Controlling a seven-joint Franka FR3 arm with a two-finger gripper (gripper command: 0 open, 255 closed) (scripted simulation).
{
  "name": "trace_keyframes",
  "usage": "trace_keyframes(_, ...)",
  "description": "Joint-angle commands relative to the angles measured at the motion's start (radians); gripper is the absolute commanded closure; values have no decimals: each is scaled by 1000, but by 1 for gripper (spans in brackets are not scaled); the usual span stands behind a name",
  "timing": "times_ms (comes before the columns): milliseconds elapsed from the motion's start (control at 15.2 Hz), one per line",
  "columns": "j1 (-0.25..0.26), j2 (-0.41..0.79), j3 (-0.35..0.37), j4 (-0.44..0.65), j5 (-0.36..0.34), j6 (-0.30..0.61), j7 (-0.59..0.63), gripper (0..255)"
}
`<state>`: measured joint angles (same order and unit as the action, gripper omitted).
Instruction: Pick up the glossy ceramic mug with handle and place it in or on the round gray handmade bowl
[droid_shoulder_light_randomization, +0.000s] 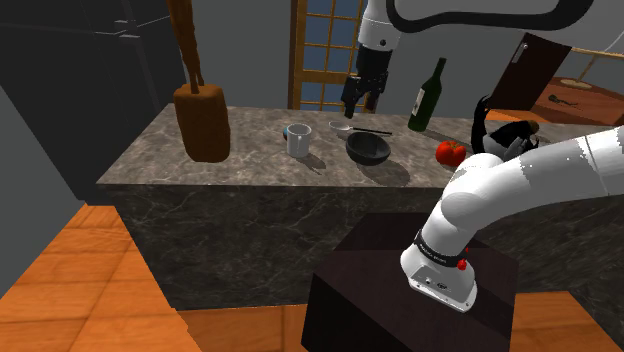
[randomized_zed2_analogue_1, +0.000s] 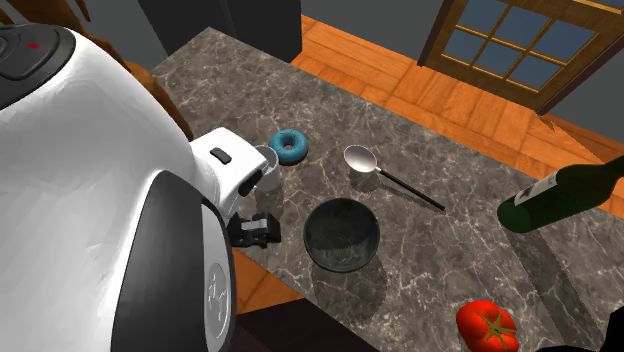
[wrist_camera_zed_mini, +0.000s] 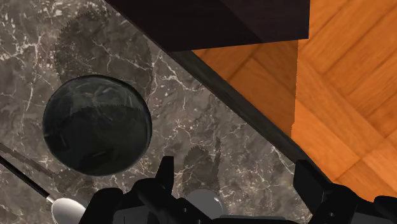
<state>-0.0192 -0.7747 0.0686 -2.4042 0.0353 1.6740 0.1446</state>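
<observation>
Mug (droid_shoulder_light_randomization: 298, 139): pale and glossy, standing upright on the stone counter (droid_shoulder_light_randomization: 200, 170). In the shoulder view it sits at about 9 o'clock from the bowl (droid_shoulder_light_randomization: 368, 149), near it but apart.
Neighbours: in the second exterior view a blue ring (randomized_zed2_analogue_1: 290, 146) lies just beside the mug at 1 o'clock. A spoon (droid_shoulder_light_randomization: 352, 127) lies at 11 o'clock from the bowl in the shoulder view.
Gripper (droid_shoulder_light_randomization: 358, 98): raised above the counter. In the second exterior view it is at 9 o'clock from the bowl and 6 o'clock from the mug.
Fingers (wrist_camera_zed_mini: 167, 173): spread apart with nothing between them, so the mug is untouched.
Bowl: dark, round and empty, with its mouth facing up.
Step in hand: probably the approach, since the hand has yet to come down over the mug.
Handling: likely stiff, fairly weighty for its size and breakable. The glaze looks slick, so a shallow pinch could slip.
Where to hold: I cannot tell which way the handle faces. The safer grip seems to be the wall at the rim — one finger inside, one outside — or square across the body.
Risk: hard mug against hard bowl — lower it in gently and release only once it rests.
</observation>
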Motion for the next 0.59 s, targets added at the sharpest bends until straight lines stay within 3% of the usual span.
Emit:
trace_keyframes(0, 0, 0, 0, 0, 0, 0, 0, 0)
trace_keyframes(528, -21, 244, -66, 16, -18, 251, -97, 0)
